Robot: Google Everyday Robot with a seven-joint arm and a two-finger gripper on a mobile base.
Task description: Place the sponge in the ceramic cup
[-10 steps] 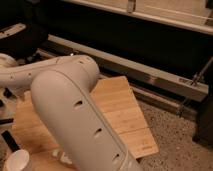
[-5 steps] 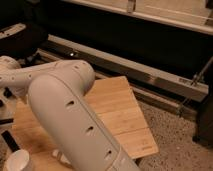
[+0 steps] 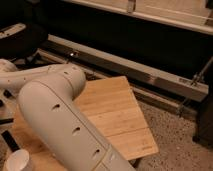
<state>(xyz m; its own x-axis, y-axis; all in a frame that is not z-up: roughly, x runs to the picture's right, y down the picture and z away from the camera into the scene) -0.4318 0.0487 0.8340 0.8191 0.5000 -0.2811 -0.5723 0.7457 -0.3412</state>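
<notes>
I cannot see the gripper right now. The big white arm (image 3: 65, 125) fills the low left part of my view. It bends at the elbow and runs off the left edge, so I think the gripper is out past that edge, at the end of the arm. I cannot tell if it is open, closed or holding something. The ceramic cup (image 3: 19, 161) sits in the bottom left corner on the wooden surface (image 3: 115, 110), just beside the thick part of the arm. The arm leaves my view higher up than the cup, so I guess the cup lies on the near side of the gripper, closer to me. I see only the cup's round white top and cannot tell if anything is inside it. I cannot find the sponge. It may be behind the arm, in the cup, in the gripper or off to the left. So I cannot say which way it lies from the gripper, or which way its long side points. I see no sponge on the part of the surface that shows. I would want to see the gripper and the sponge before I choose a move.
</notes>
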